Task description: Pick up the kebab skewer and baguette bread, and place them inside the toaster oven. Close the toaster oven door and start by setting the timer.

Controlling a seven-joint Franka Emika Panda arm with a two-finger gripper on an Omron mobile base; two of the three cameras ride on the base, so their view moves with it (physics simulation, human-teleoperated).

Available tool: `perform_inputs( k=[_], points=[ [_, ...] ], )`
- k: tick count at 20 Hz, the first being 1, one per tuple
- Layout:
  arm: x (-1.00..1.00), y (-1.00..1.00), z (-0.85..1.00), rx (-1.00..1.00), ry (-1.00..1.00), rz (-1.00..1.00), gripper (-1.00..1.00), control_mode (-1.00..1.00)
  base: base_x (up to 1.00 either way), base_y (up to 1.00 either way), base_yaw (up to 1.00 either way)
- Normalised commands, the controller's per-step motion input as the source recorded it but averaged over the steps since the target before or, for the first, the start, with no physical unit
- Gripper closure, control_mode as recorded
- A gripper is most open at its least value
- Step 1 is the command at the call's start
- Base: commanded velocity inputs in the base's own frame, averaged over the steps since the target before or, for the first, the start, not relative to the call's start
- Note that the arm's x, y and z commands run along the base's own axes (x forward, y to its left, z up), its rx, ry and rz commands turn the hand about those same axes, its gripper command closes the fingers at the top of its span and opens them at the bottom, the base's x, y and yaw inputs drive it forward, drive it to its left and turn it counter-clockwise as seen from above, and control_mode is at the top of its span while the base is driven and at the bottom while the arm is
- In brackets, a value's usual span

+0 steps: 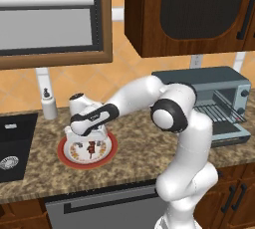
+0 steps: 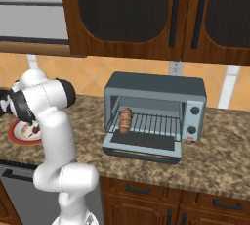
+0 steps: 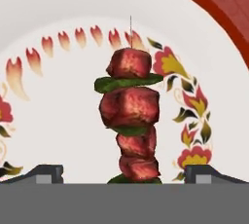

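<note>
A speckled brown granite tabletop [image 1: 129, 153] runs across the frame's middle. Orange diagonal wall tiles [image 1: 124, 73] behind it, dark wood cabinets [image 2: 146, 13] above, a wood-framed window [image 1: 50, 19] upper left, black sink [image 1: 15, 143] far left.

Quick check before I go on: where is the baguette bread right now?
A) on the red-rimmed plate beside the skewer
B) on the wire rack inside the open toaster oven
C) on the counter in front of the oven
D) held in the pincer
B: the baguette bread lies on the wire rack of the toaster oven, whose toaster oven door hangs open.
</note>
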Motion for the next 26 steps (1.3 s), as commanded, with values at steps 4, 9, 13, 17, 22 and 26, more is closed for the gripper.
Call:
perform_inputs(
  k=[4, 9, 13, 17, 22, 26],
  points=[
    [-0.47, -0.51, 0.0, 0.0, 0.0, -0.1, -1.0, -1.0, 0.0, 0.0, 0.0],
    [-0.13, -0.05, -0.11, 0.0, 0.0, -0.1, -1.0, -1.0, 0.0, 0.0, 0.0],
    [0.0, 0.0, -0.05, 0.0, -0.01, -0.06, -1.0, -1.0, 0.0, 0.0, 0.0],
    [0.04, 0.0, -0.19, 0.0, -0.01, -0.02, -1.0, -1.0, 0.0, 0.0, 0.0],
    [0.02, 0.01, -0.24, 0.0, -0.04, 0.0, -1.0, -1.0, 0.0, 0.0, 0.0],
    [0.07, 0.02, -0.25, 0.0, -0.03, 0.0, 1.0, -1.0, 0.0, 0.0, 0.0]
  ],
)
